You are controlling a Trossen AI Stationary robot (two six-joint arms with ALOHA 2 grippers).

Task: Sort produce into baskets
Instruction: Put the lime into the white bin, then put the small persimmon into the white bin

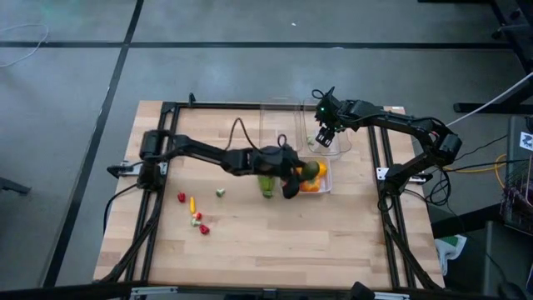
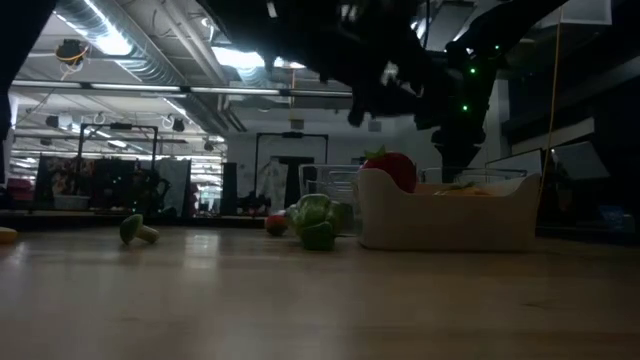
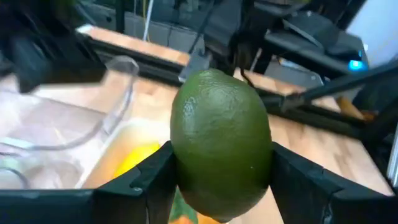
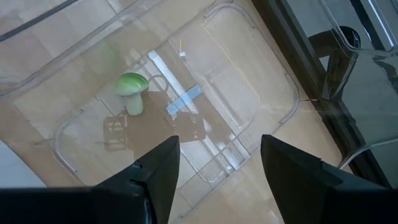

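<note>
A green lime [image 3: 221, 143] is clamped in the left gripper [image 3: 221, 186] above the whitish tub [image 1: 323, 185]; if released off-centre, it may roll out, while the right gripper [image 4: 214, 168], fingers apart, is held over the clear tub [image 4: 273, 74] beside it.

We are seeing a wooden worktop [image 1: 250, 242]. Lying on it are small produce bits [image 1: 196, 215], a green ribbed piece [image 1: 266, 185], a whitish basket [image 1: 325, 177] and two clear baskets [image 1: 279, 121].
</note>
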